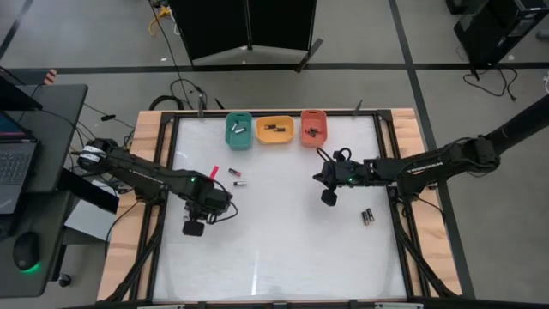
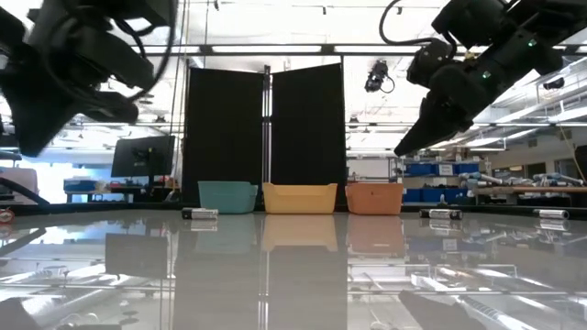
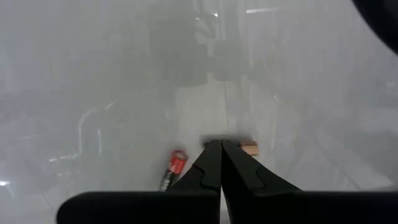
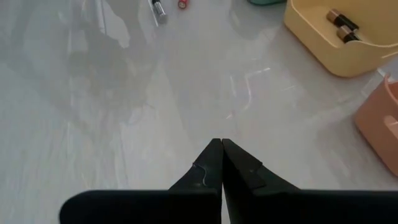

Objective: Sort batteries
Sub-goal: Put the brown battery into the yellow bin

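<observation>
Small batteries lie on the white table: two (image 1: 237,178) near the middle, beside a pink-red piece (image 1: 214,172), and a pair (image 1: 367,216) at the right. My left gripper (image 3: 220,143) hangs shut over the table's left half (image 1: 214,206). Just past its fingertips shows a dark battery with a tan end (image 3: 249,148), and a red-banded battery (image 3: 176,163) lies beside one finger. My right gripper (image 4: 221,142) is shut and raised over bare table right of the middle (image 1: 320,178), touching nothing. The two middle batteries (image 4: 158,9) show far ahead of it. My left gripper's shut fingertips (image 3: 214,146) stand in front of the middle of the tan-ended battery (image 3: 249,148) and hang above it. The fingers do not touch the battery.
Three trays stand in a row at the far edge: green (image 1: 238,130), orange (image 1: 274,130) and red (image 1: 313,127), each with batteries inside. A wooden frame (image 1: 403,129) borders the table. Open table lies toward the near edge (image 1: 274,266).
</observation>
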You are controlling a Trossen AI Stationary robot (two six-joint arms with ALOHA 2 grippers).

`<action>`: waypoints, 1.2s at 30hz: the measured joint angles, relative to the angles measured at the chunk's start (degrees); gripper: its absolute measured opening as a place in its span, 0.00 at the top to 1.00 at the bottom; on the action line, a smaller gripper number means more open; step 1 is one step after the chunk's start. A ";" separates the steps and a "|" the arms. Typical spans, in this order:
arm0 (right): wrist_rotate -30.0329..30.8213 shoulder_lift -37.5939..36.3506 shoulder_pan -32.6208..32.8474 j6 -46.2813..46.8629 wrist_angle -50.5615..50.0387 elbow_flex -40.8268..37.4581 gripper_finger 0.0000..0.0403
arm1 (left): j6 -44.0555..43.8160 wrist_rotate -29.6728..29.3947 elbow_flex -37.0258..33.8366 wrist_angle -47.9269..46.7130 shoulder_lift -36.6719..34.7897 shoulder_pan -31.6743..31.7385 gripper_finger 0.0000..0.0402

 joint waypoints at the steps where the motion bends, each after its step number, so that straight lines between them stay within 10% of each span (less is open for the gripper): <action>1: 0.01 0.00 0.09 0.00 0.02 0.00 0.97 | 0.04 0.20 0.00 0.00 0.00 -0.85 0.96; 19: 1.50 0.02 0.13 0.34 0.26 0.00 0.97 | -29.39 5.03 -3.56 6.36 0.00 -6.24 0.57; 36: 1.50 0.04 2.80 -0.04 1.62 0.00 0.97 | -64.65 2.48 -10.52 11.54 0.00 -5.37 0.56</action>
